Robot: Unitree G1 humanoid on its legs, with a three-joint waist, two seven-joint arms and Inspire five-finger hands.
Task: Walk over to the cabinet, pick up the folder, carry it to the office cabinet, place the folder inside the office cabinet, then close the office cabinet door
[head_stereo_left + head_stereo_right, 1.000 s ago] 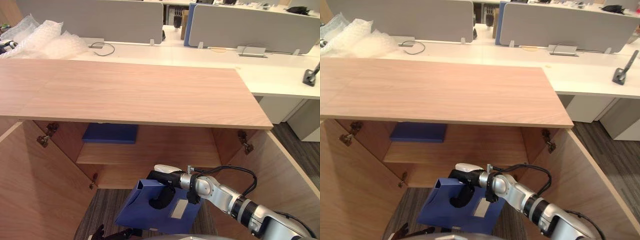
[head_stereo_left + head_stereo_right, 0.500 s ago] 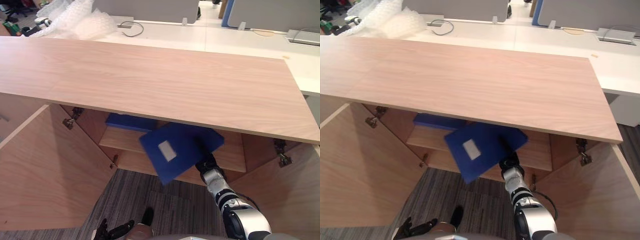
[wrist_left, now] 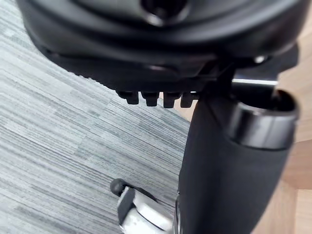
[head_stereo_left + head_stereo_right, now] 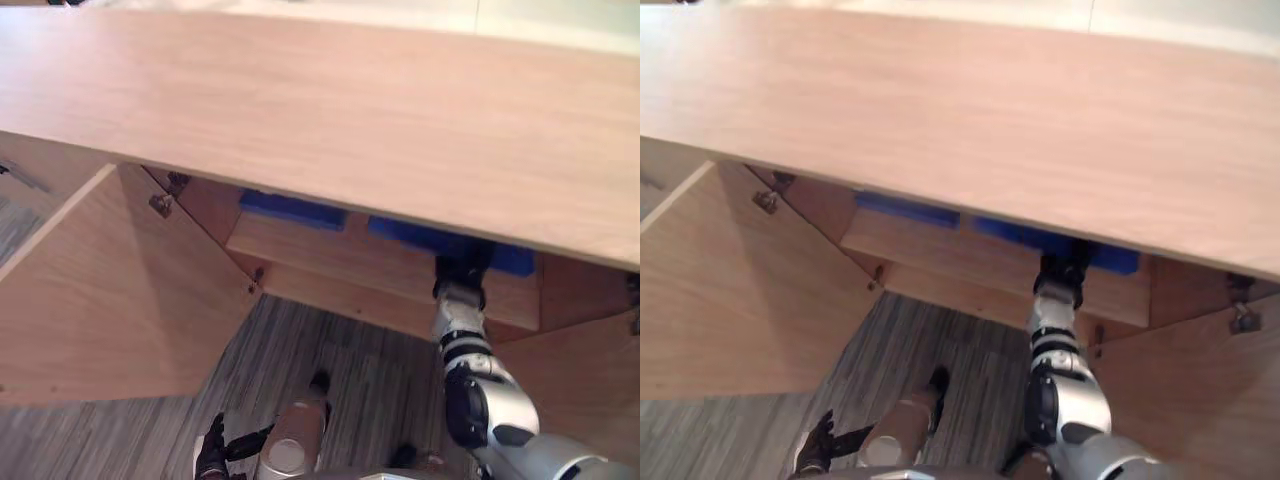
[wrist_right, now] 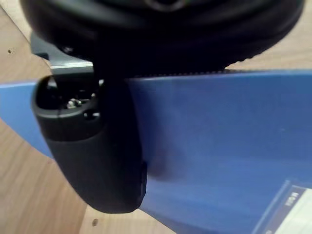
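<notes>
- The left hand (image 3: 224,185) hangs low and nearest, over the grey carpet (image 4: 330,345). Its thumb is straight, its fingers are relaxed and it holds nothing.
- A little farther, both doors of the office cabinet (image 4: 330,110) stand wide open: the left door (image 4: 90,300) swung out to the left, the right door (image 4: 590,380) to the right.
- Between the doors the right arm reaches away from the robot, and the right hand (image 5: 90,151) is in under the top board at the shelf (image 4: 330,250). Its thumb lies clamped on the upper face of the blue folder (image 5: 219,146). The fingers are hidden beneath, so it reads as a pinch not yet let go.
- Half a second ago the folder hung tilted in the air in front of the shelf, its label face showing. Now it lies low over the right part of the shelf with only its near edge showing from above. The head has also dipped, so much of the shift in view is the camera's.
- Farther left on the same shelf rests a second blue folder (image 4: 290,208), apart from the carried one.
- The placing looks all but done. What remains is to loosen the thumb, draw the arm back clear of the shelf edge, then swing the doors shut. Closing early would catch the forearm.
</notes>
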